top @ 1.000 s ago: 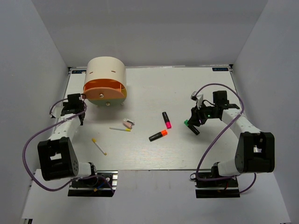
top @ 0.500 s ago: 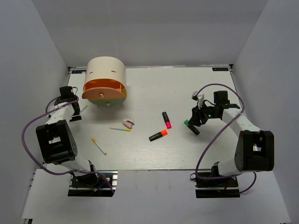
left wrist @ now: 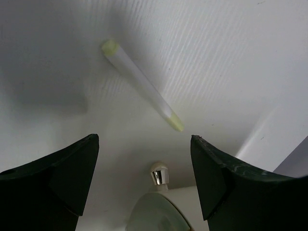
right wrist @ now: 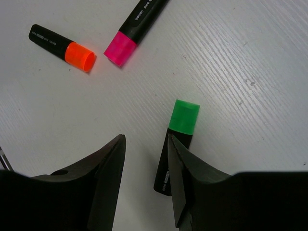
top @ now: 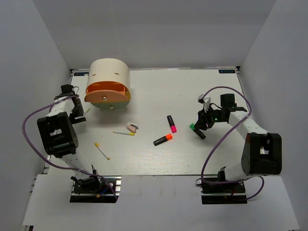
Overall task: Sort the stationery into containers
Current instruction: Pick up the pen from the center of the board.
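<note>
On the table (top: 192,91), up at ten o'clock: the big cream drum (top: 108,79), orange front facing six o'clock. At eight o'clock from the drum: the left gripper (left wrist: 144,143). Fingers spread wide, grasping nothing. Just past the tips, at three o'clock: a thin pale stick (left wrist: 142,84). Lies flat, yellow at both ends.

Over at three o'clock: the right gripper (right wrist: 147,142). Fingers partly apart, squeezing nothing. Right by one finger: the green marker (right wrist: 182,126), flat, cap pointing to ten o'clock. Further off at nine o'clock: the pink marker (right wrist: 137,24) and the orange marker (right wrist: 60,47).

Near the middle: the pink clip (top: 132,127), a second stick (top: 124,133) just beside it, a third stick (top: 102,151) at seven o'clock.
</note>
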Action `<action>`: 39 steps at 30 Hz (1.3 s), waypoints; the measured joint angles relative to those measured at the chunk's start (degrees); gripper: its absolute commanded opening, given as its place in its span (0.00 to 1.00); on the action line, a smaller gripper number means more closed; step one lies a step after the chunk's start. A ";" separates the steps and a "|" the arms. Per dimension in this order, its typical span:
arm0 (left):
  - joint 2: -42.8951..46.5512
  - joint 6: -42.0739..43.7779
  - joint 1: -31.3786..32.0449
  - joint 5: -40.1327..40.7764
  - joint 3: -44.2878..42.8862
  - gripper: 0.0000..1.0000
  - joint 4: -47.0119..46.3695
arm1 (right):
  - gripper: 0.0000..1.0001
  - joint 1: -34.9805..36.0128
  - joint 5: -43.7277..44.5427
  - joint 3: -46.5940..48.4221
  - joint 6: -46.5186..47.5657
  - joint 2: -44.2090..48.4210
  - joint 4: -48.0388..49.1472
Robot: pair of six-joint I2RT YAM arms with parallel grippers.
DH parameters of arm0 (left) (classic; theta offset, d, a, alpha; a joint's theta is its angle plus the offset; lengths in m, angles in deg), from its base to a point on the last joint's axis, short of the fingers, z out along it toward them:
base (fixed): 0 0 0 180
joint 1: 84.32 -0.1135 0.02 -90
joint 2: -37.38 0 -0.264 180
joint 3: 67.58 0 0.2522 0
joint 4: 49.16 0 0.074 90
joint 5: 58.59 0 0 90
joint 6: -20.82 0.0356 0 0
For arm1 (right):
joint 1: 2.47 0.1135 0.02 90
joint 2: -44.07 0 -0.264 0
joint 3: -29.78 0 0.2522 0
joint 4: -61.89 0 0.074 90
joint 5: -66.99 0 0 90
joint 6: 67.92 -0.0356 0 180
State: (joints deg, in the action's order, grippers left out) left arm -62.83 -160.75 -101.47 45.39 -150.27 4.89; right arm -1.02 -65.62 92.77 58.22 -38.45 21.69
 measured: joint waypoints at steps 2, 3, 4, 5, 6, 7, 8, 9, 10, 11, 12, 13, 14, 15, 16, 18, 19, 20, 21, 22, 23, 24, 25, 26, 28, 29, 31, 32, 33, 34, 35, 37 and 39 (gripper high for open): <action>-0.31 -0.96 0.02 -0.24 -0.76 0.86 1.11 | 0.46 0.00 0.00 0.00 -0.02 -0.37 0.07; -0.63 -1.40 0.02 -0.35 -1.44 0.86 1.73 | 0.46 0.00 0.00 0.00 -0.07 -0.52 0.07; -0.87 -1.73 0.02 -0.39 -1.90 0.86 1.95 | 0.46 -0.02 0.00 0.00 -0.07 -0.66 0.07; -1.25 -2.14 0.02 -0.48 -2.45 0.86 2.10 | 0.46 -0.07 -0.02 0.00 -0.11 -0.79 0.11; -1.64 -2.60 0.00 -0.55 -2.95 0.86 2.16 | 0.46 -0.11 -0.02 0.00 -0.13 -0.94 0.13; -2.10 -3.19 0.00 -0.70 -3.32 0.86 2.23 | 0.46 -0.13 -0.02 0.00 -0.15 -1.11 0.13; -2.56 -3.69 0.00 -0.85 -3.72 0.86 2.45 | 0.46 -0.17 0.00 0.00 -0.17 -1.25 0.17; -3.10 -4.15 0.00 -0.96 -4.09 0.86 2.80 | 0.46 -0.22 -0.02 0.00 -0.20 -1.33 0.17; -3.58 -4.59 0.00 -1.03 -4.39 0.86 3.08 | 0.46 -0.22 -0.02 0.00 -0.20 -1.36 0.24; -4.07 -5.05 0.00 -1.18 -4.74 0.86 3.37 | 0.46 -0.24 -0.02 0.00 -0.20 -1.36 0.35; -4.61 -5.53 0.00 -1.27 -5.22 0.88 3.89 | 0.46 -0.24 -0.02 0.00 -0.20 -1.36 0.48; -5.07 -6.03 0.02 -1.38 -5.64 0.88 4.37 | 0.46 -0.26 -0.02 0.00 -0.20 -1.36 0.57; -5.46 -6.69 0.07 -1.42 -6.03 0.88 4.94 | 0.46 -0.26 -0.02 -0.02 -0.24 -1.36 0.57; -5.66 -7.41 0.09 -1.44 -6.16 0.88 5.11 | 0.46 -0.26 -0.02 0.00 -0.31 -1.36 0.61; -5.68 -8.02 0.09 -1.46 -6.19 0.88 5.25 | 0.46 -0.28 -0.02 0.00 -0.37 -1.36 0.66; -5.68 -9.86 0.11 -1.53 -6.14 0.88 5.42 | 0.46 -0.28 -0.02 0.00 -0.46 -1.36 0.72; -5.68 -10.71 0.24 -1.55 -6.12 0.88 5.40 | 0.46 -0.28 -0.02 0.00 -0.55 -1.36 0.74; -5.68 -11.54 0.37 -1.55 -6.12 0.88 5.40 | 0.46 -0.31 -0.02 0.00 -0.59 -1.36 0.74; -5.68 -12.20 0.42 -1.60 -6.12 0.88 5.51 | 0.46 -0.31 -0.02 0.00 -0.63 -1.36 0.74; -5.68 -12.87 0.48 -1.60 -6.12 0.88 5.68 | 0.46 -0.31 -0.02 0.00 -0.72 -1.36 0.74; -5.68 -13.49 0.50 -1.60 -6.12 0.88 5.88 | 0.46 -0.31 -0.02 0.00 -0.79 -1.36 0.74; -5.68 -14.23 0.50 -1.60 -6.12 0.88 6.12 | 0.46 -0.31 -0.02 0.00 -0.81 -1.36 0.74; -5.68 -14.95 0.50 -1.62 -6.14 0.86 6.34 | 0.46 -0.31 -0.02 0.00 -0.81 -1.36 0.74; -5.68 -15.52 0.52 -1.60 -6.14 0.86 6.49 | 0.46 -0.31 -0.02 0.00 -0.83 -1.36 0.74; -5.77 -16.94 0.66 -1.57 -6.27 0.82 7.04 | 0.46 -0.31 -0.02 0.00 -0.83 -1.36 0.72; -5.81 -17.42 0.81 -1.31 -6.38 0.81 7.37 | 0.46 -0.31 -0.02 0.00 -0.83 -1.36 0.72; -5.90 -18.51 1.29 -0.66 -6.47 0.79 7.61 | 0.46 -0.33 0.00 0.00 -0.83 -1.36 0.70; -5.90 -18.88 1.60 -0.17 -6.45 0.79 7.50 | 0.46 -0.33 0.02 0.00 -0.83 -1.33 0.70; -5.90 -19.21 2.03 0.42 -6.43 0.79 7.32 | 0.46 -0.33 0.02 0.00 -0.83 -1.33 0.70; -5.90 -19.41 2.38 0.85 -6.32 0.79 7.02 | 0.46 -0.33 0.02 0.00 -0.83 -1.31 0.68; -5.88 -19.56 2.75 1.49 -6.03 0.79 6.54 | 0.46 -0.33 0.04 0.00 -0.83 -1.25 0.68; -5.88 -19.89 3.28 2.34 -5.29 0.79 5.68 | 0.46 -0.33 0.07 0.00 -0.83 -1.07 0.57; -5.88 -20.04 3.72 3.02 -4.72 0.79 5.40 | 0.46 -0.33 0.07 0.00 -0.81 -0.79 0.44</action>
State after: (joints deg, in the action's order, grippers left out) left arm -68.71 -180.79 -97.75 48.40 -154.99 10.29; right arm -1.35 -65.56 92.77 57.41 -39.24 22.13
